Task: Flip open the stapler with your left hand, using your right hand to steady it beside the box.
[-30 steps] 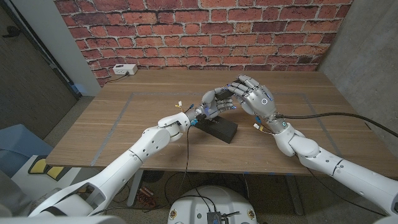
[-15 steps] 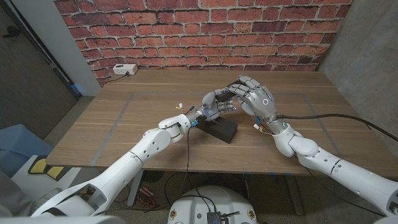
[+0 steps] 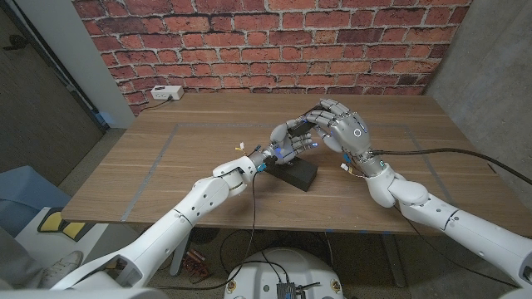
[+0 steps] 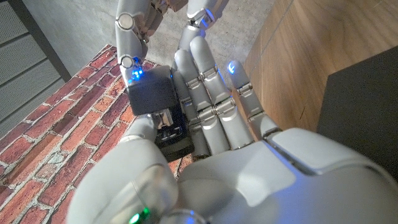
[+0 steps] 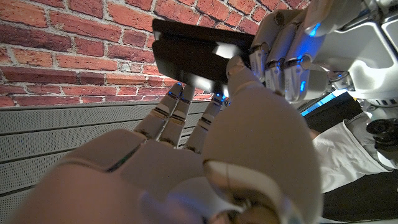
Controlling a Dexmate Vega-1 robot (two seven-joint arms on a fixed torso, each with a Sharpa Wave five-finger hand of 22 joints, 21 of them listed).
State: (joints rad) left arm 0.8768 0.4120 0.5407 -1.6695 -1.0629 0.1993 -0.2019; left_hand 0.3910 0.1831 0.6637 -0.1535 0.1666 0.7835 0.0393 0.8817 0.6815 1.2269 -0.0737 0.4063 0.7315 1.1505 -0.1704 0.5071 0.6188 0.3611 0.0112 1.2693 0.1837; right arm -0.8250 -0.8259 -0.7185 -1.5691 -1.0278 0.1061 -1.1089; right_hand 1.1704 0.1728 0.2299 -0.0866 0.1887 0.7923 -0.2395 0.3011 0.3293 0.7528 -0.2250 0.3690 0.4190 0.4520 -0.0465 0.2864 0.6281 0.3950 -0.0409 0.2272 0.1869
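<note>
Two white robot arms are meeting over the middle of a wooden table (image 3: 166,158), in front of a red brick wall (image 3: 249,41); the left hand (image 3: 285,141) and the right hand (image 3: 339,126) are working together on a black stapler (image 4: 151,94), which is being held up off the tabletop between them, just above and behind a flat black box (image 3: 296,173) lying on the wood; from the left wrist view, the left hand's fingers (image 4: 211,93) are lying straight along one side of the stapler while its thumb is pressing the opposite side, so the hand is grasping the stapler; from the right wrist view, the right hand's fingers (image 5: 177,112) are reaching up to the stapler's dark underside and its thumb is crossing in front of it, so this hand is gripping the stapler as well; whether the stapler's top is hinged open cannot be told from these angles; a small white device (image 3: 167,93) is sitting at the table's far left corner; a black cable (image 3: 449,153) is trailing from the right wrist across the table's right side.
</note>
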